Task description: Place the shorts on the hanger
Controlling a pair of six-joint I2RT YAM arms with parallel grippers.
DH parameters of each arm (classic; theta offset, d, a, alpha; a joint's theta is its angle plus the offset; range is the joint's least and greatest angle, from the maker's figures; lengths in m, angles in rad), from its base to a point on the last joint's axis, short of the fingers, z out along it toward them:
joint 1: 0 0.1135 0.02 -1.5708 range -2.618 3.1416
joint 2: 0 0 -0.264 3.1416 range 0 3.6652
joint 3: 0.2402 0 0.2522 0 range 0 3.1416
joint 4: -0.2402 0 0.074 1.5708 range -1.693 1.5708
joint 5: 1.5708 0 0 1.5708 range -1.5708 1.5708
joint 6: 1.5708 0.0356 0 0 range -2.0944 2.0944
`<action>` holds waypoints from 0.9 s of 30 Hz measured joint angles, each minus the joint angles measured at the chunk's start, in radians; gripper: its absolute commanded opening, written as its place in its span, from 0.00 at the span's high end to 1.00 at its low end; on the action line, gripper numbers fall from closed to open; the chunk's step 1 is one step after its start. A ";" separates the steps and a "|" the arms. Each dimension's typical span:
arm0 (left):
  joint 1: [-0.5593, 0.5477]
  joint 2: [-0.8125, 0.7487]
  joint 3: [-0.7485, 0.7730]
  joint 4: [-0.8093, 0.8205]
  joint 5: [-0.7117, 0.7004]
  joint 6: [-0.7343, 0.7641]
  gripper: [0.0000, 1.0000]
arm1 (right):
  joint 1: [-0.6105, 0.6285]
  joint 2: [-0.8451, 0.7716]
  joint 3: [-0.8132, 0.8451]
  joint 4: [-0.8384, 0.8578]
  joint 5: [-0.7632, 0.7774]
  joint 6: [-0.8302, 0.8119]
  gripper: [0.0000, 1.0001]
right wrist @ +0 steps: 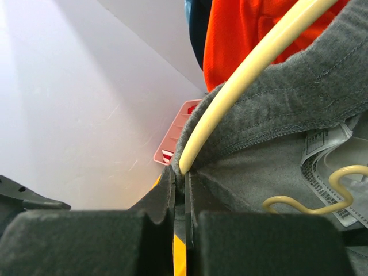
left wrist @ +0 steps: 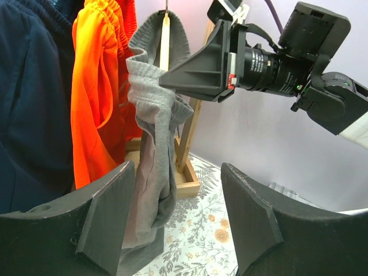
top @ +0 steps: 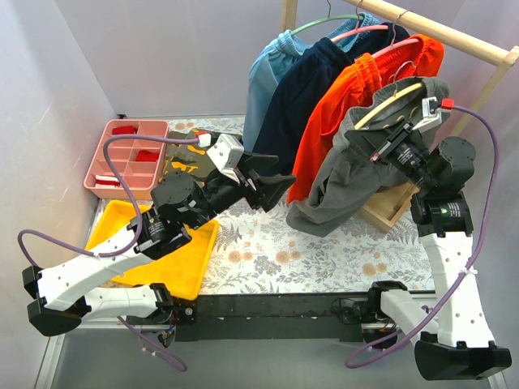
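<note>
**Grey shorts (top: pixel 357 182) draped on the cream hanger (top: pixel 391 102), nipped by the right gripper (top: pixel 388 143)**

At the far left of the top view, a pink compartment tray (top: pixel 122 158) sat by the wall. A yellow tray (top: pixel 199 263) lay nearer the arm bases, and both rested on the floral tablecloth (top: pixel 324 251). A camouflage garment (top: pixel 182 164) lay between the pink tray and the left arm.

The left gripper (top: pixel 276 188) hovered over the cloth, pointing towards the rack. Its wrist view showed the fingers (left wrist: pixel 103 213) partly open with nothing held between them.

To its right, along the wooden rail (top: pixel 442 32), hung pale blue shorts (top: pixel 266 77), navy shorts (top: pixel 304 101) and bright orange shorts (top: pixel 349 109), in that order. Next in line were the grey shorts, bunched over the hanger's sloping arm and drooping towards a wooden box (top: pixel 391 209). Whether the hanger's hook sat on the rail could not be told.

In the right wrist view, the hanger's wavy lower bar (right wrist: pixel 305 200) showed against the inside of the fabric. The right gripper's jaws stood almost closed, pinching the grey cloth just where the hanger's arm ended. The right arm rose at the far right.
</note>
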 measured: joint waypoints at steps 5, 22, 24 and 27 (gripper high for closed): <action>0.000 0.002 0.000 -0.005 -0.002 0.002 0.39 | -0.034 0.008 0.000 0.043 -0.050 0.038 0.99; 0.000 0.003 0.000 -0.044 -0.004 0.004 0.39 | -0.079 0.117 0.137 0.119 -0.053 0.119 0.99; 0.000 0.003 0.000 -0.045 -0.004 0.007 0.39 | -0.079 0.124 0.148 0.123 -0.045 0.119 0.99; 0.000 0.003 0.001 -0.049 -0.004 0.008 0.39 | -0.080 0.139 0.168 0.122 -0.031 0.119 0.99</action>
